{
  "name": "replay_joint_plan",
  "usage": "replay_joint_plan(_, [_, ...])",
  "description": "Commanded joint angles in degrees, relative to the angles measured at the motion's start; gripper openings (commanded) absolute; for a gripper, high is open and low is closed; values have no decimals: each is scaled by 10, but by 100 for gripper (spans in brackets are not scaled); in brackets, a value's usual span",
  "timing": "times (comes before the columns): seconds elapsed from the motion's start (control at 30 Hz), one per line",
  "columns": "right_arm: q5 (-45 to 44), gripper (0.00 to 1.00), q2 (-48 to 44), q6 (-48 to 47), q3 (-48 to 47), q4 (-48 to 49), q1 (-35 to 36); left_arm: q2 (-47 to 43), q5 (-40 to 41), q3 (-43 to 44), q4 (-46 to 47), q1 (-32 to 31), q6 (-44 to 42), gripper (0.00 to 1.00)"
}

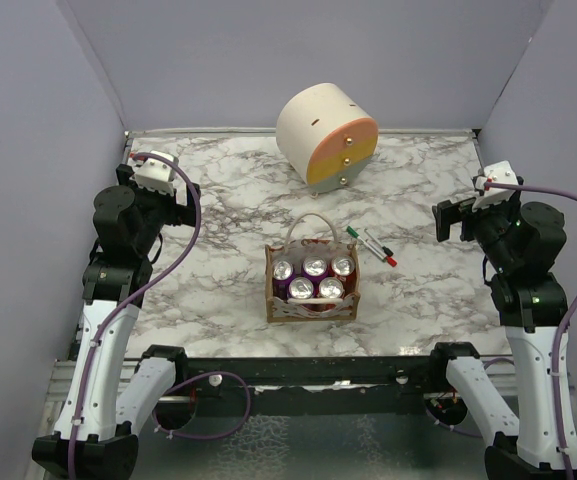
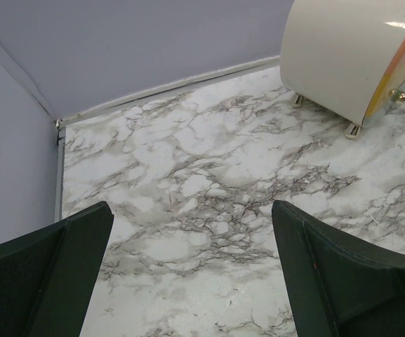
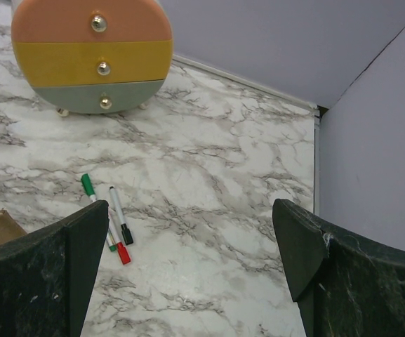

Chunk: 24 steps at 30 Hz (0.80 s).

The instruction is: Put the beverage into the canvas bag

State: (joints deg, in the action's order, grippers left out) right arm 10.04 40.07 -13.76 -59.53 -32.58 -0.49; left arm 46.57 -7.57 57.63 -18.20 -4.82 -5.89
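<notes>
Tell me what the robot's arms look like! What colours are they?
The left arm and right arm have chunky black joints up top and smooth white shells lower down. A thin purple cable loops along each. The left gripper and right gripper each have two wide, dark, wedge-shaped fingers.

cans [image 1: 315,266] stand in the canvas bag [image 1: 308,308] at mid desk [image 1: 208,260]; markers [image 1: 373,246] lie just right of it, the drawer box [image 1: 326,135] behind.
</notes>
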Motion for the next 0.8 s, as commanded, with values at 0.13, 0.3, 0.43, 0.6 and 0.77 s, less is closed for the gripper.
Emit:
replay_joint_plan(0.13, [14,100,-4,3,1,11,-5,-5,-15,-1,6,4,3,99])
replay_joint_plan(0.3, [17,100,-7,3,2,10,-5,-5,-19,-3,7,4,2,99])
replay_joint_plan(0.43, [18,100,-5,4,0,8,-7,-5,-18,-1,5,4,2,99])
replay_joint_plan(0.6, [22,100,-7,4,6,10,-7,-7,-21,-2,5,4,2,99])
replay_joint_plan(0.77, [25,100,-6,4,6,12,-8,-5,-23,-5,7,4,3,99])
